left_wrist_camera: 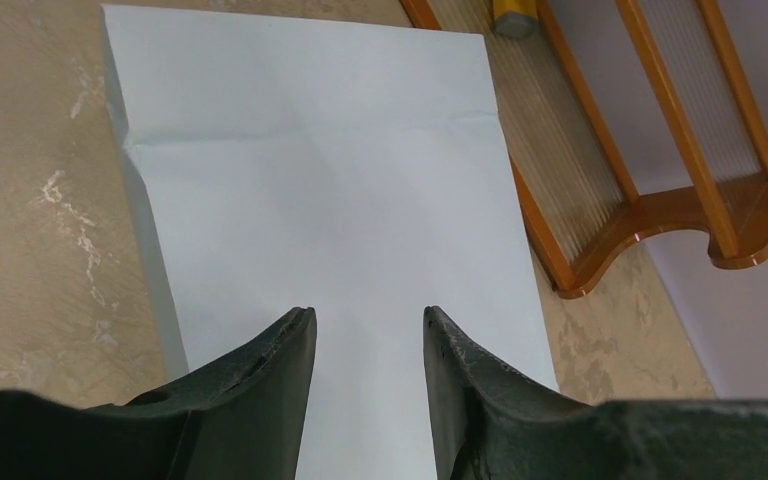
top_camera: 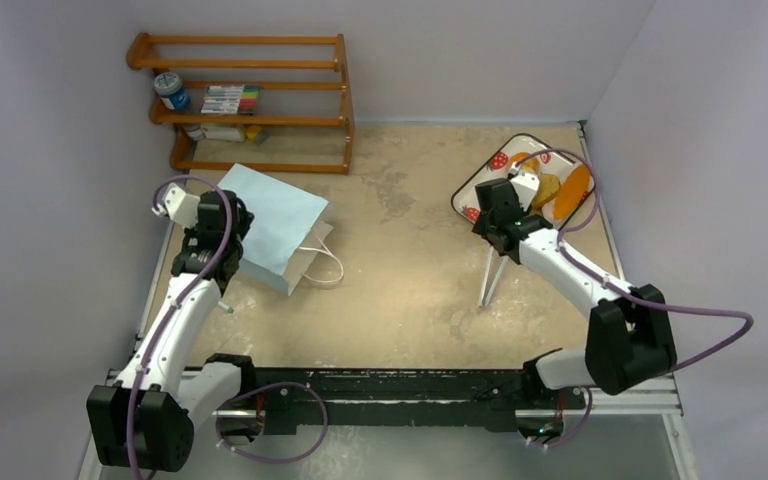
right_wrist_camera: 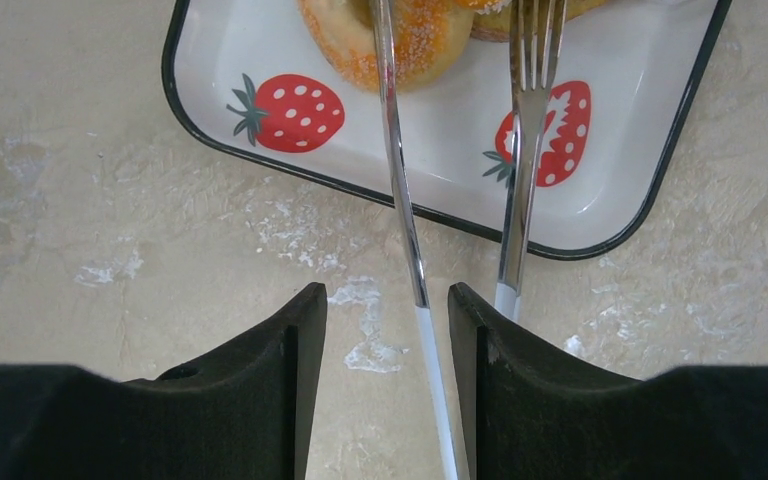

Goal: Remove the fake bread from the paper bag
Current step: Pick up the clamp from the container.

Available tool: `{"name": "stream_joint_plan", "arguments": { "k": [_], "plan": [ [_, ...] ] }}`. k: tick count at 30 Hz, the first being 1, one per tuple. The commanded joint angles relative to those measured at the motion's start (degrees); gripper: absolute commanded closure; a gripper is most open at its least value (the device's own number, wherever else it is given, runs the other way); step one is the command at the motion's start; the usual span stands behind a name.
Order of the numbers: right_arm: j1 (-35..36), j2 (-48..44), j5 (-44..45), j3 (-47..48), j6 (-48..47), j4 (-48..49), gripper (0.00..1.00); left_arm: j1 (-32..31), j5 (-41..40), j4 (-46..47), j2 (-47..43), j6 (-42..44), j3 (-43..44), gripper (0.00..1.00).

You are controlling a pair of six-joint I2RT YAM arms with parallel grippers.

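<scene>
The pale blue paper bag (top_camera: 278, 225) lies flat on the table at the left, its white cord handles (top_camera: 325, 265) toward the middle. My left gripper (top_camera: 218, 228) hovers open over the bag's left part; in the left wrist view the bag (left_wrist_camera: 320, 180) fills the space beyond the open gripper (left_wrist_camera: 370, 315). The fake bread lies on the strawberry tray (top_camera: 485, 185): an orange baguette (top_camera: 572, 190), a tan slice (top_camera: 545, 188) and a sugared bagel ring (right_wrist_camera: 415, 35). My right gripper (right_wrist_camera: 387, 300) is open at the tray's near edge (right_wrist_camera: 460, 150).
White-handled metal tongs (top_camera: 493, 275) lie on the table by the right gripper; one arm (right_wrist_camera: 400, 200) runs between my right fingers, the forked arm (right_wrist_camera: 522, 190) beside them, both tips over the tray. A wooden rack (top_camera: 250, 100) with a jar and markers stands at the back left.
</scene>
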Motion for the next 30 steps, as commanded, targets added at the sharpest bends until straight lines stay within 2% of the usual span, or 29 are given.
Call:
{"name": "stream_joint_plan", "arguments": {
  "k": [1,14,17,21,26,30],
  "plan": [
    [-0.4,2.6,-0.4,-0.7,-0.4,2.6,0.50,0.1,-1.3,1.4,-0.9,1.2,-0.7,0.57],
    [-1.8,7.9,-2.1,-2.4,0.1,7.3,0.52,0.1,-1.6,2.0,-0.6,2.0,-1.5,0.57],
    [-1.9,9.1,-2.8,-2.7,0.1,8.1,0.55,0.1,-1.7,2.1,-0.4,2.1,-1.7,0.56],
    [-2.0,9.9,-3.1,-3.8,0.6,9.0,0.63,0.1,-1.7,2.3,0.0,2.2,-1.8,0.56],
    [-2.1,9.0,-3.1,-5.3,1.7,9.4,0.79,0.1,-1.5,2.4,0.1,2.3,-1.8,0.56],
    [-2.0,7.1,-2.9,-6.5,2.6,9.2,0.88,0.1,-1.2,2.5,0.1,2.3,-1.8,0.56]
  ]
}}
